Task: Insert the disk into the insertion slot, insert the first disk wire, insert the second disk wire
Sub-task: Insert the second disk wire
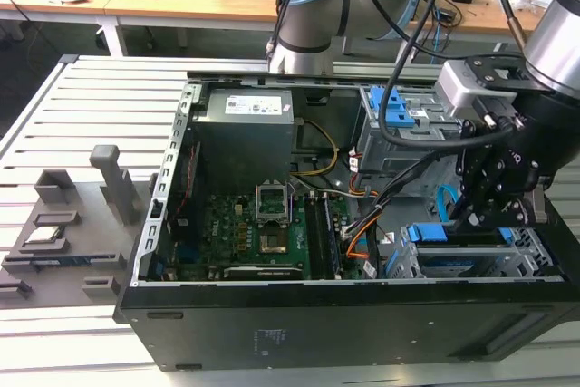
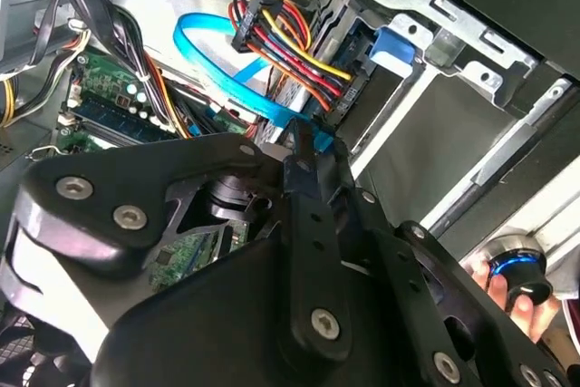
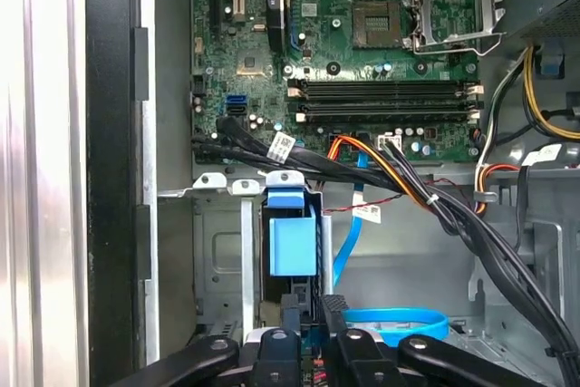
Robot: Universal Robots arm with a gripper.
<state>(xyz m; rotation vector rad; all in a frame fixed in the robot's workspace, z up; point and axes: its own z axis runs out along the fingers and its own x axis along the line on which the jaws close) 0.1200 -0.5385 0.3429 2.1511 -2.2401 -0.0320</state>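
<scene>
Black and skeletal, the claw hangs low at the exterior view's right end of the open case, right over the cage where the disk already sits, its blue carrier showing at the bay's mouth. In the first wrist view the fingers stand close together with a narrow gap, at the drive's end beside the blue tab; whether they pinch a plug I cannot tell. Just ahead of the fingertips lies the blue cable, looping toward the drive, with the orange-red wires and their dark plug just beyond it, running toward the same end of the drive.
</scene>
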